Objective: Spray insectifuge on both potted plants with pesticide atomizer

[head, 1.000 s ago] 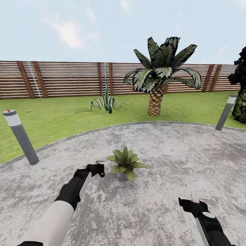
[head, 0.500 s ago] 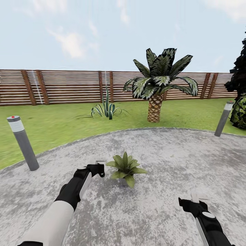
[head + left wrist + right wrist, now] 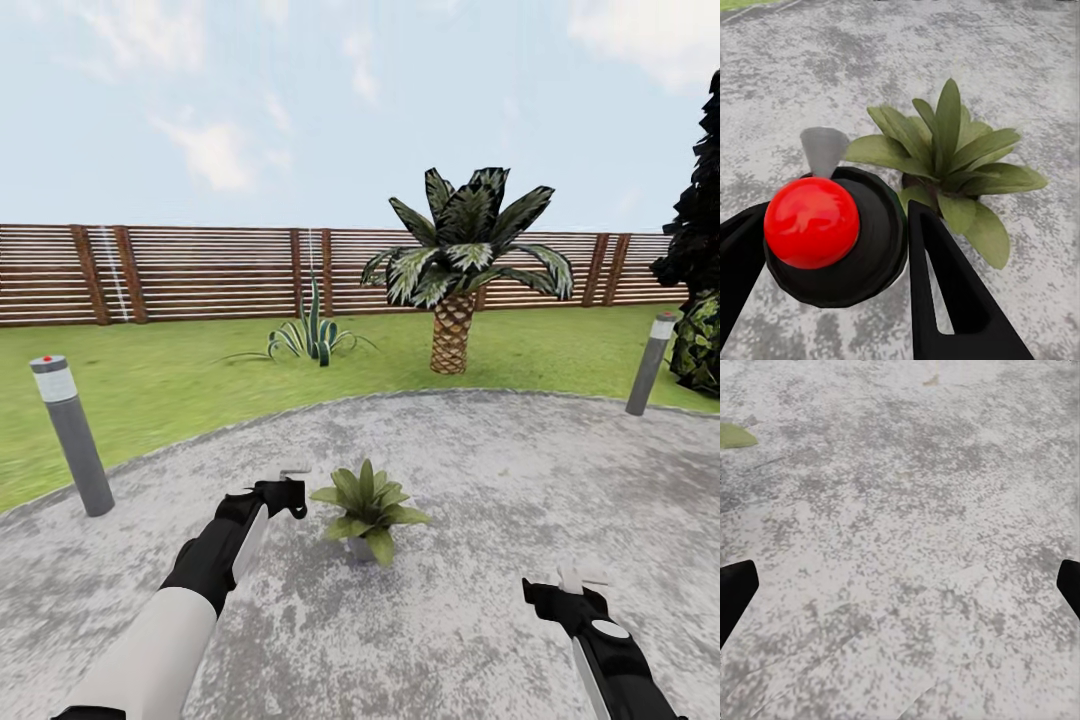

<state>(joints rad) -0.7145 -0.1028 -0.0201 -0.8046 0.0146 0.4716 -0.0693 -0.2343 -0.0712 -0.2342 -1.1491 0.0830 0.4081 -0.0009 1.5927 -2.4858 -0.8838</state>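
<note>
At the far left a grey bollard lamp (image 3: 71, 432) stands on the paving just inside the edge of the round paved patio (image 3: 480, 470). Next, the left gripper (image 3: 285, 497) hangs over the paving, its two dark fingers (image 3: 945, 292) closed around the pesticide atomizer (image 3: 832, 232), whose dark nozzle head with the red dot faces the wrist camera. Just beside it sits a potted plant (image 3: 366, 507) with broad light-green leaves, close to the atomizer's nozzle but apart from it. Behind, a spiky plant (image 3: 312, 337) and a palm (image 3: 462, 262) stand before the slatted fence (image 3: 200, 270). At the right, the right gripper (image 3: 575, 590) hovers above bare paving, its jaws spread wide and empty. A second bollard lamp (image 3: 650, 363) and a dark bush (image 3: 700, 340) close the right edge.
</note>
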